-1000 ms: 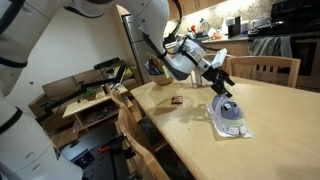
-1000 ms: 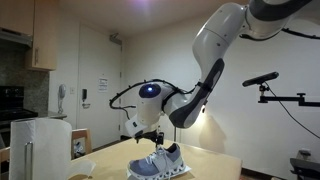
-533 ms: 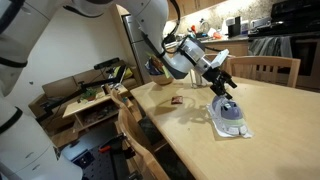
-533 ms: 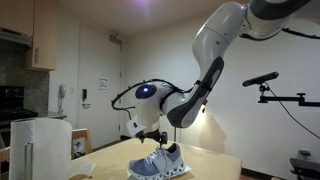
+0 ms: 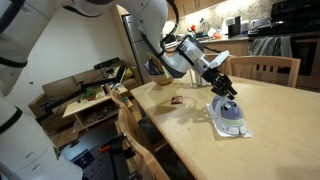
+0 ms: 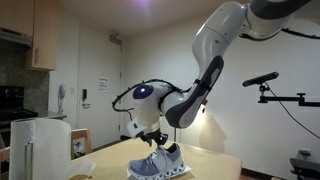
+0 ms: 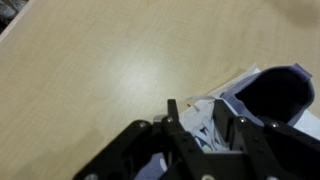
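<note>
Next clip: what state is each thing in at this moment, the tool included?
tool: down at the sneaker, jaws astride its laces; whether they grip cannot be told.
sneaker: upright on its sole on the table, laced, opening empty.
small dark object: lying flat on the table, apart from the sneaker, untouched.

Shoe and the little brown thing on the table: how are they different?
The shoe is light purple and big; the little brown thing is dark and far smaller. The fingers are at the shoe's top, while the little brown thing lies apart from them. Both sit on the wooden table.
</note>
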Motion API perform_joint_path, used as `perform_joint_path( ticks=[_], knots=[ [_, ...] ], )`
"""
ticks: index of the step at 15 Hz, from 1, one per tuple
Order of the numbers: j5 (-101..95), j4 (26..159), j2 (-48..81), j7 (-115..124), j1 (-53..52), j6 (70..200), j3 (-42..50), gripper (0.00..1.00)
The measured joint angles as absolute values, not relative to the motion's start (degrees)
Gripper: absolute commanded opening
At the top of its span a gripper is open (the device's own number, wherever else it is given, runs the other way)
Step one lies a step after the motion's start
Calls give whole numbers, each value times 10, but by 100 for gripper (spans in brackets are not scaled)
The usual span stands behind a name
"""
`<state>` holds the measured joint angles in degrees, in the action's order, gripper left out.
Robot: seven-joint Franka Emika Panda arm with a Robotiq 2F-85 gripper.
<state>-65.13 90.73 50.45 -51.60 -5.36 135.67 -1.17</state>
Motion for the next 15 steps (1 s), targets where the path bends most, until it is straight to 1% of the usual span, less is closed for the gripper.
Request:
perform_joint_path(
  ticks=[1,2,10,11,12,13,14,15],
  knots=[
    [-650,907,505,-516,-53,1356,-12,3],
    [-650,907,505,-516,-53,1355,-12,0],
    [-640,907,505,-517,-53,1330,-20,0],
    [-639,907,505,-517,-53,1328,-21,18],
    [-638,907,505,-517,-53,1326,-21,24],
    [-638,907,505,-517,-53,1323,-22,7],
    [-638,907,505,-517,-53,1321,-23,7],
    [-638,907,505,-517,-53,1320,-23,2]
  ],
)
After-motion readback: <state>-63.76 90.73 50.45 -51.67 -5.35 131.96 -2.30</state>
